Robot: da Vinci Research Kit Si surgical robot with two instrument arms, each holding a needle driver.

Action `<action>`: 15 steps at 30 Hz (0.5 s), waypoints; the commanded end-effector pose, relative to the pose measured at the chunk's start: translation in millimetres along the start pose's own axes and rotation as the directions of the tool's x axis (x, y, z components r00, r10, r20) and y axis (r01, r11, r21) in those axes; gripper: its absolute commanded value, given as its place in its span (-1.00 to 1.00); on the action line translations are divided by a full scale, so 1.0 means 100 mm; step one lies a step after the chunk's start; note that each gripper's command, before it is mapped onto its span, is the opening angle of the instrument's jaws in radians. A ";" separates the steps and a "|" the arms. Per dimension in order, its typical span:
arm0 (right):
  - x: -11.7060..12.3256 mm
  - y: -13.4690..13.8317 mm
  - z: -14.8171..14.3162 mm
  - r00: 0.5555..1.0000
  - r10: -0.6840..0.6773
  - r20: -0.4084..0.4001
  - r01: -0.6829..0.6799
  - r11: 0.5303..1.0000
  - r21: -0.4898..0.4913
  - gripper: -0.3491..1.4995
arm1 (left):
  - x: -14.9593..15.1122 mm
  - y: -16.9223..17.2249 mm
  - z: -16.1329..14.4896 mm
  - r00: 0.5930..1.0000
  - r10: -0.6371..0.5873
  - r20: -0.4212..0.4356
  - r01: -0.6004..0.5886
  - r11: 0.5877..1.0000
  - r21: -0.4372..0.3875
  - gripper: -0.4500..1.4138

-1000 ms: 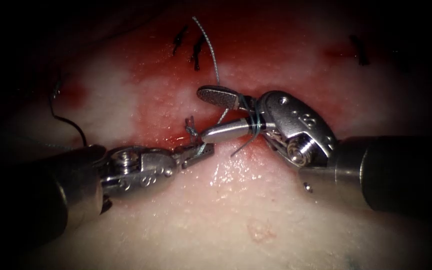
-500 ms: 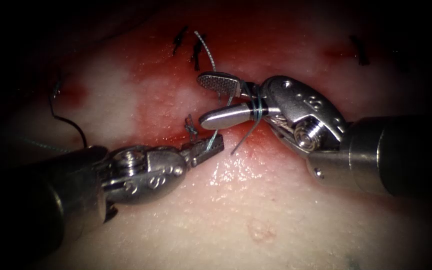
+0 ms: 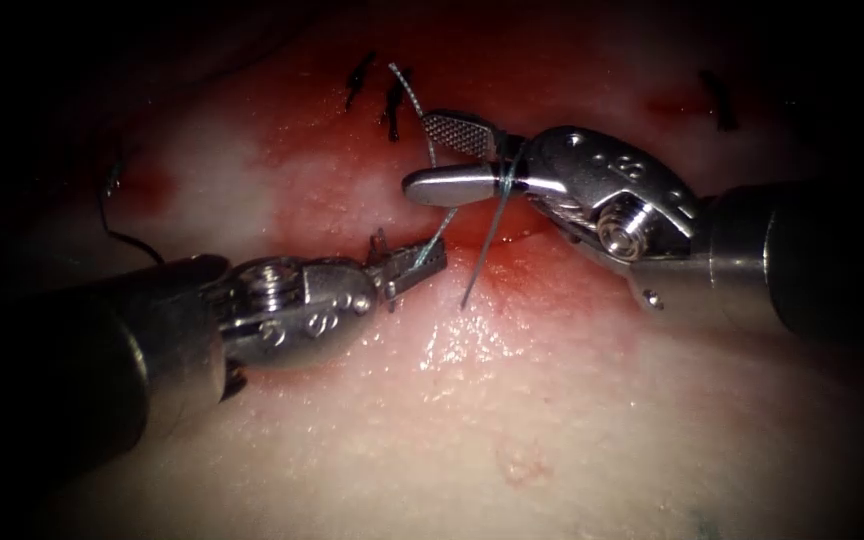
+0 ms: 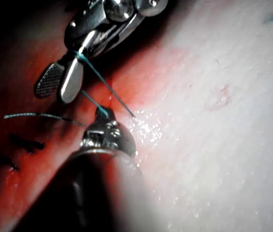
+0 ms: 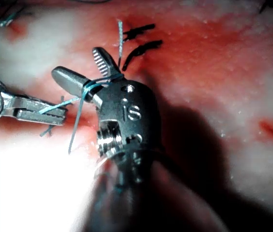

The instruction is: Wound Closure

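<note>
Both tools: you have them over the tissue
Left tool: your jaws clamp the thread
Right tool: jaws apart, thread looped around them
Needle: lying left of the cut

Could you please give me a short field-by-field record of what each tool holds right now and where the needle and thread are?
left tool: jaws shut on the thread
right tool: jaws open, holding nothing; thread wrapped around the base of its jaws
needle: lying free on the tissue, left of the tools
loose thread end: hangs below the right tool
cut ends of thread: dark, above the tools
</note>
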 end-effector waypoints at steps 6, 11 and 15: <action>-0.001 -0.009 0.019 0.996 0.035 0.082 -0.025 0.992 -0.126 -0.33 | -0.015 -0.007 0.021 1.000 -0.023 -0.004 0.023 1.000 0.007 -1.00; -0.002 -0.015 0.033 0.987 0.043 0.152 -0.010 0.978 -0.207 -0.26 | -0.022 -0.021 0.026 0.999 -0.037 0.000 0.037 0.999 0.004 -1.00; -0.004 -0.020 0.046 0.980 0.052 0.192 -0.005 0.971 -0.238 -0.11 | -0.027 -0.032 0.034 0.999 -0.051 0.001 0.051 0.999 0.006 -1.00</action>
